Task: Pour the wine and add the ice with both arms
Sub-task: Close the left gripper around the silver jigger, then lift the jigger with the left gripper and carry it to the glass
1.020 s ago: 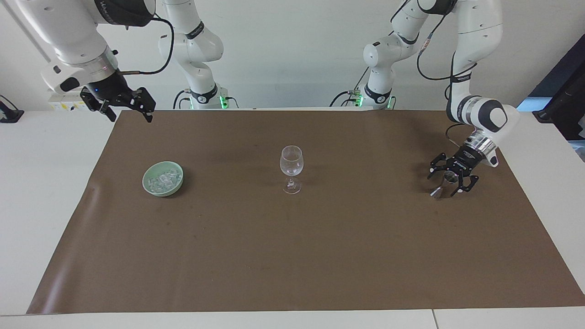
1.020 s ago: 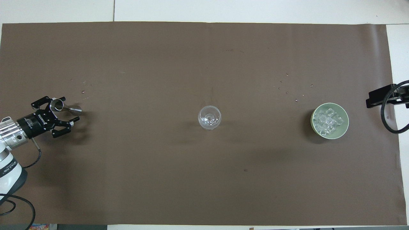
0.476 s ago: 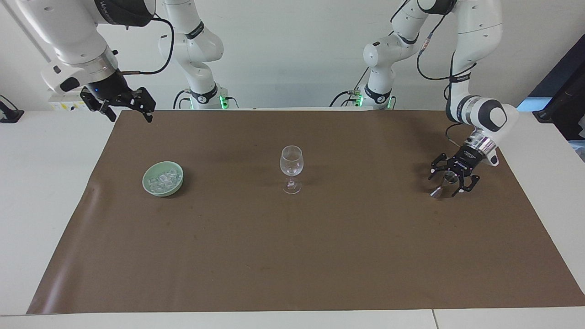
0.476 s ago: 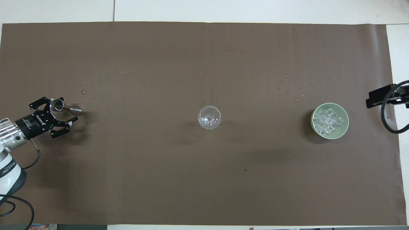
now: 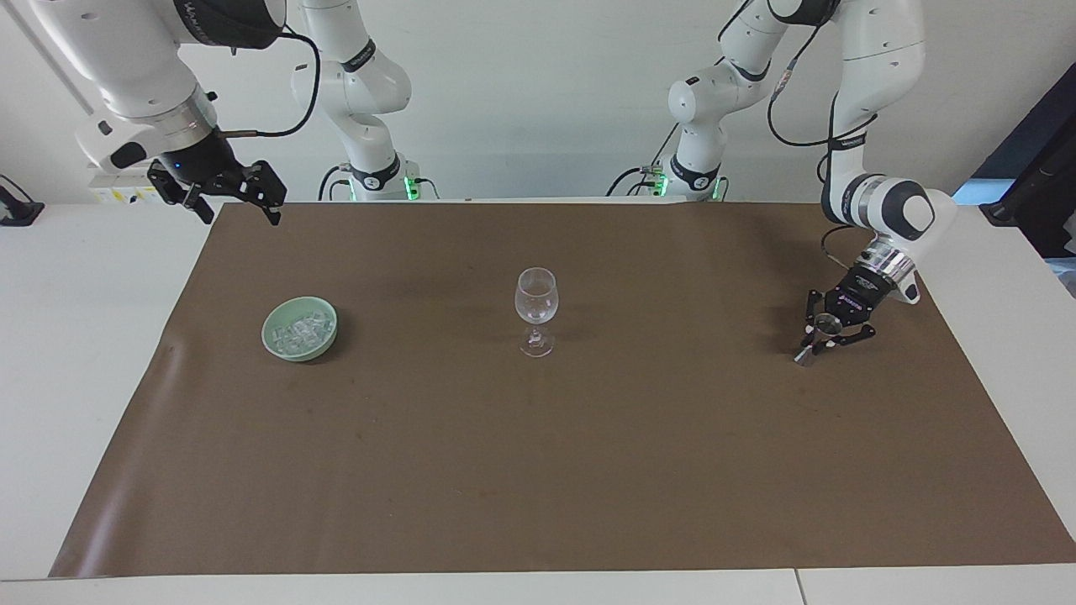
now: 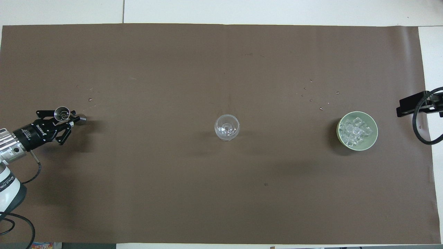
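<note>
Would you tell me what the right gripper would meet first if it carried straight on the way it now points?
The right gripper hangs over the mat's edge, angled down toward the table's middle. Likely first contact is bare brown mat; the green bowl seems off that line, though depth is unclear.

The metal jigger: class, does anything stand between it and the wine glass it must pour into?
Nothing visible does. The left gripper is shut on the metal jigger at the left arm's end, and only bare brown mat lies between it and the wine glass.
</note>
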`<act>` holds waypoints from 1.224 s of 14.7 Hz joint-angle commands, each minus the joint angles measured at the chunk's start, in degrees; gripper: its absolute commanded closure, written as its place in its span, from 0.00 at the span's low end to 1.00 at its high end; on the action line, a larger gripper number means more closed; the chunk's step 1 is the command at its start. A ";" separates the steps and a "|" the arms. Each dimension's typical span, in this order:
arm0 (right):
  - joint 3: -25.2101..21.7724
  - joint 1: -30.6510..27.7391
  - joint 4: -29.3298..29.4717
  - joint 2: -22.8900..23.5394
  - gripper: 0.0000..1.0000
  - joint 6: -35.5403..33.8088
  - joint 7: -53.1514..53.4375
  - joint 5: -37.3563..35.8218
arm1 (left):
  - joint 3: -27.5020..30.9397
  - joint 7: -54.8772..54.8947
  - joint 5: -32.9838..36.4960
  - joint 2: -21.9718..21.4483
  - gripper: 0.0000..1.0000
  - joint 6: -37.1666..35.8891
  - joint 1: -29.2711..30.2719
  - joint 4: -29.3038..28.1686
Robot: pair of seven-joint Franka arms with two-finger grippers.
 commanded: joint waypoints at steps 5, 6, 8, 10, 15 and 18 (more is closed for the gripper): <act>0.35 -0.72 -1.23 -0.90 0.00 0.63 -0.75 0.30 | 0.01 -1.21 -1.02 -6.50 1.00 -0.89 -0.05 -2.53; 0.35 -0.72 -1.23 -0.90 0.00 0.63 -0.75 0.30 | -0.08 -2.53 -1.02 -7.91 1.00 -0.97 -0.66 -3.23; 0.35 -0.72 -1.23 -0.98 0.00 0.63 -0.75 0.30 | -0.08 -4.11 -1.02 -11.16 1.00 -0.80 -3.12 -5.07; 0.35 -0.72 -1.14 -0.98 0.00 0.63 -0.75 0.30 | -0.08 -7.36 -1.02 -14.76 1.00 -0.89 -5.41 -6.65; 0.35 -0.72 -1.23 -0.90 0.00 0.63 -0.75 0.30 | -0.25 -17.81 -0.93 -23.20 1.00 0.95 -13.84 -6.93; 0.35 -0.72 -1.14 -0.98 0.00 0.63 -0.75 0.30 | -2.44 -24.31 -0.76 -26.81 1.00 5.68 -18.94 -6.93</act>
